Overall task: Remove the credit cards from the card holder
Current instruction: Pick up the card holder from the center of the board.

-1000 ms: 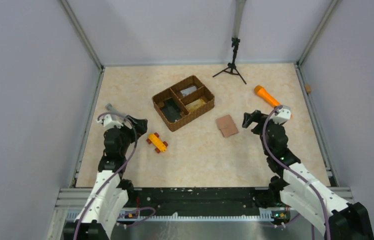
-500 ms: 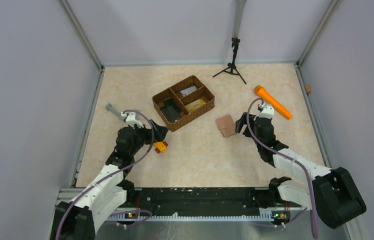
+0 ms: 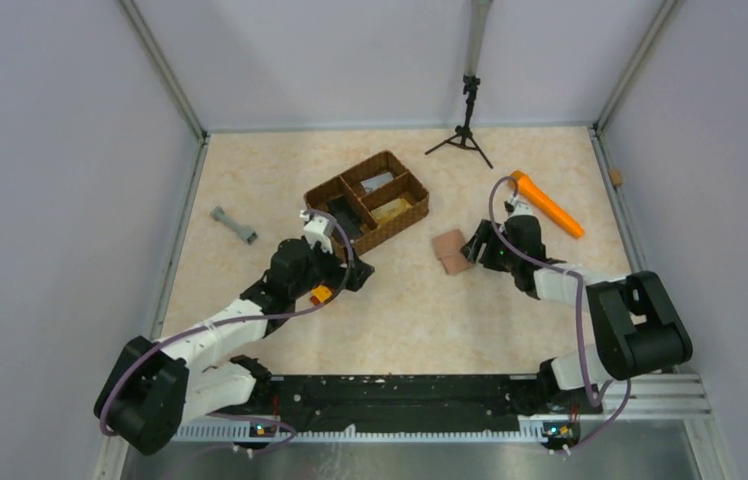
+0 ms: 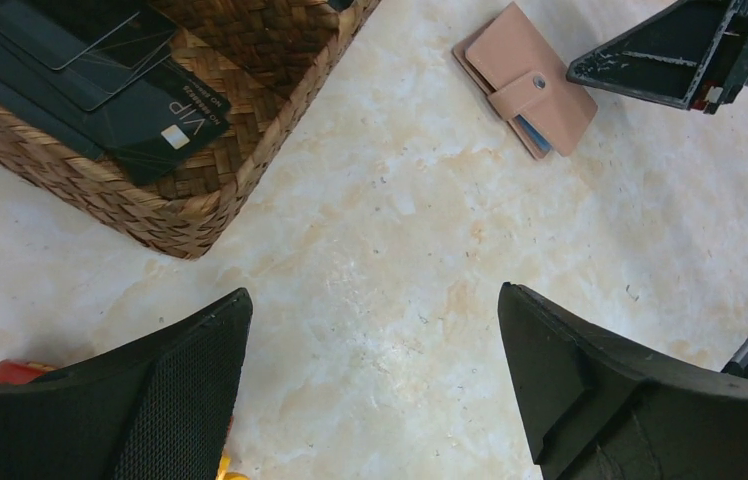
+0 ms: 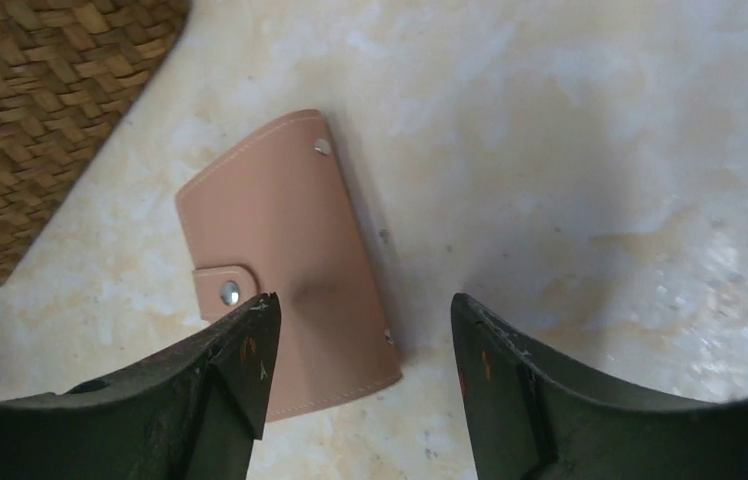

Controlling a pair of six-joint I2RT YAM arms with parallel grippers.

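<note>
Tan leather-look card holder (image 3: 450, 252) lies flat on the table, between the woven basket (image 3: 403, 222) and the orange torch (image 3: 546, 204), just beside the basket's right corner. It is closed, with the snap tab fastened.

Changes over the last second:
- The right gripper (image 3: 477, 247) has swung in from the right side and now sits at the holder's right edge.
- The left gripper (image 3: 350, 272) has crossed from the far left, passed over the yellow toy car (image 3: 321, 293), and is now by the basket's near corner.
- The holder itself hasn't moved.

The left claw is wide open, the right one is partly open and closing, and both are empty. In the right wrist view the holder (image 5: 285, 260) lies partly between the spread fingers of the right gripper (image 5: 362, 320), with one finger over the tab side. I can't tell whether it is touching. The left wrist view shows the left gripper (image 4: 370, 305) aimed at bare table, with the holder (image 4: 527, 80) well ahead of it.

My read is that the approach is nearly done. No grasp has been made and the snap is not yet undone, so no cards are out of the holder. A blue card edge peeks from its open end in the left wrist view.

As for writing, a black card (image 4: 165, 130) in the basket reads "VIP", and the small print next to it is too small to read. No brand shows on the holder.
</note>
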